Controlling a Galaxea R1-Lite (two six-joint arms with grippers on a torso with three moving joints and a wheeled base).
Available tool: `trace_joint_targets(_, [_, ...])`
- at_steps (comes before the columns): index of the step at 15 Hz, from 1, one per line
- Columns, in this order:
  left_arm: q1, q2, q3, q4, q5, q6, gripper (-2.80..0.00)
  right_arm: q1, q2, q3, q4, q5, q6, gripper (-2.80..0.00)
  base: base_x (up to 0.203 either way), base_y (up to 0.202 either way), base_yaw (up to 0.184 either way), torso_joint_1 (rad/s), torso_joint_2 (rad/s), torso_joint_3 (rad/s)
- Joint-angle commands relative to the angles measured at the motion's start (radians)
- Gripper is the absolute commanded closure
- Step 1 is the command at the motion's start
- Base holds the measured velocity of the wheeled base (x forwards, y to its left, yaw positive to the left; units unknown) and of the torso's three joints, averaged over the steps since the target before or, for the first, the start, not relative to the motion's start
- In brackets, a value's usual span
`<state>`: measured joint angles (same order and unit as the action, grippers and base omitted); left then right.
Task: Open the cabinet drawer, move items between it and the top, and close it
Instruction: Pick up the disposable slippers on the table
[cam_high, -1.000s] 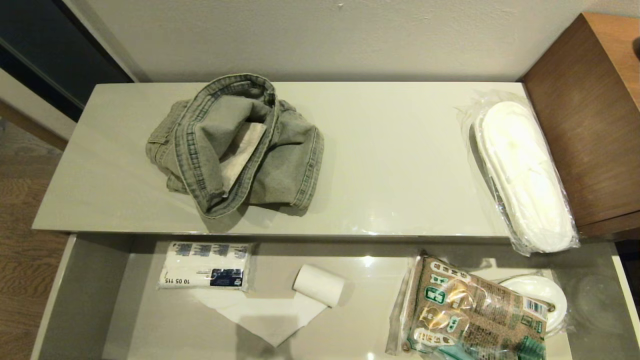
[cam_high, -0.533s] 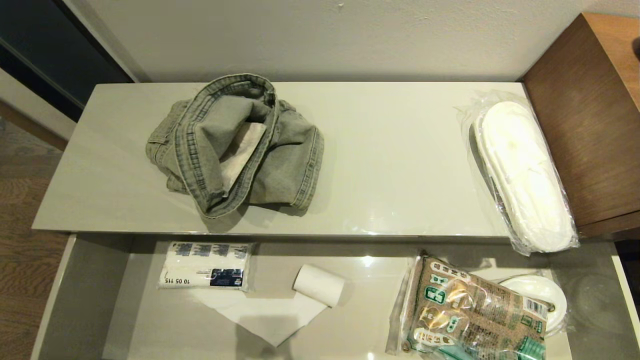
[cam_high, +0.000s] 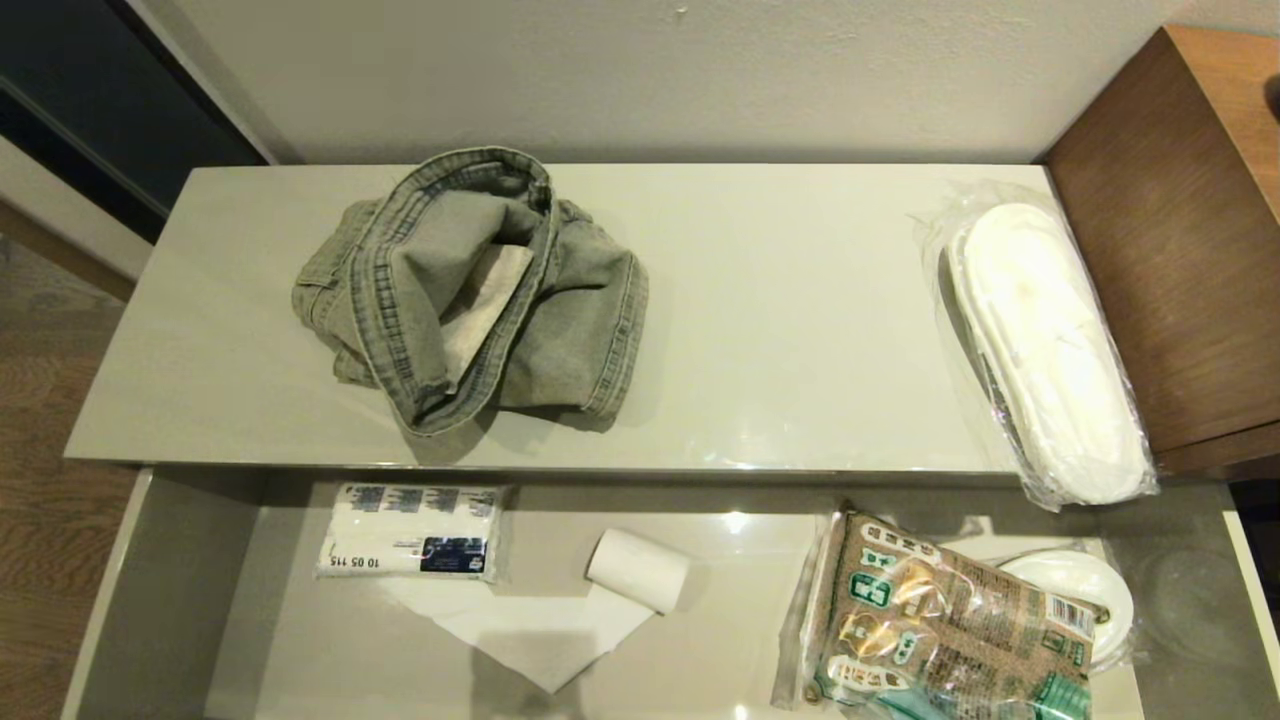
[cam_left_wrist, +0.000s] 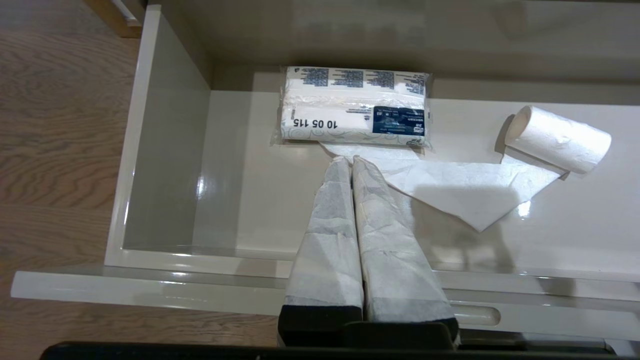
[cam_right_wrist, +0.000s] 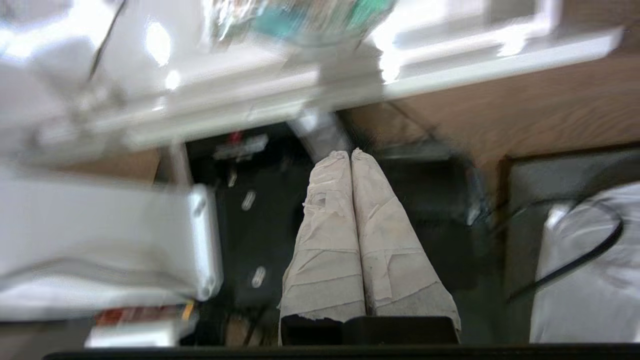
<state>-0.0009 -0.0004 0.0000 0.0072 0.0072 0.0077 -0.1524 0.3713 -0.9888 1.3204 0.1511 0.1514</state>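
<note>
Fingers of your left gripper (cam_left_wrist: 351, 159) and right gripper (cam_right_wrist: 348, 154) are pressed together, empty; cabinet drawer (cam_high: 170, 590) stands open, while denim garment (cam_high: 470, 290) and slippers (cam_high: 1050, 350) remain on the top (cam_high: 790, 300).

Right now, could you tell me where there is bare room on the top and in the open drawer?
On the top, between the denim garment and wrapped slippers. In the drawer, the left end beside the tissue pack. Its right end is crowded by the brown packet.
</note>
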Motion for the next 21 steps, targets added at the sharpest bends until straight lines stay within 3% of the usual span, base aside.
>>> trace_joint_targets(1, [0.001, 0.000, 0.002, 0.000, 0.000, 0.000, 0.00, 0.017, -0.001, 0.037, -0.032, -0.017, 0.010, 0.00, 0.000, 0.000, 0.000, 0.000, 0.00, 0.000])
trace_joint_targets(8, [0.001, 0.000, 0.002, 0.000, 0.000, 0.000, 0.00, 0.037, 0.141, 0.062, -0.107, 0.122, 0.008, 0.00, 0.000, 0.000, 0.000, 0.000, 0.00, 0.000])
trace_joint_targets(13, [0.001, 0.000, 0.002, 0.000, 0.000, 0.000, 0.00, 0.036, 0.420, 0.191, -0.441, 0.133, 0.023, 0.00, 0.000, 0.000, 0.000, 0.000, 0.00, 0.000])
trace_joint_targets(14, [0.001, 0.000, 0.002, 0.000, 0.000, 0.000, 0.00, 0.037, 0.484, 0.189, -0.497, 0.140, 0.037, -1.56, 0.000, 0.000, 0.000, 0.000, 0.00, 0.000])
trace_joint_targets(15, [0.001, 0.000, 0.002, 0.000, 0.000, 0.000, 0.00, 0.038, 0.562, 0.179, -0.558, 0.154, 0.052, -2.80, 0.000, 0.000, 0.000, 0.000, 0.00, 0.000])
trace_joint_targets(18, [0.001, 0.000, 0.002, 0.000, 0.000, 0.000, 0.00, 0.049, 0.785, 0.076, -0.714, 0.180, 0.105, -2.80, 0.000, 0.000, 0.000, 0.000, 0.00, 0.000])
trace_joint_targets(21, [0.001, 0.000, 0.002, 0.000, 0.000, 0.000, 0.00, 0.157, 0.907, -0.081, -0.804, 0.184, 0.215, -2.80, 0.000, 0.000, 0.000, 0.000, 0.00, 0.000])
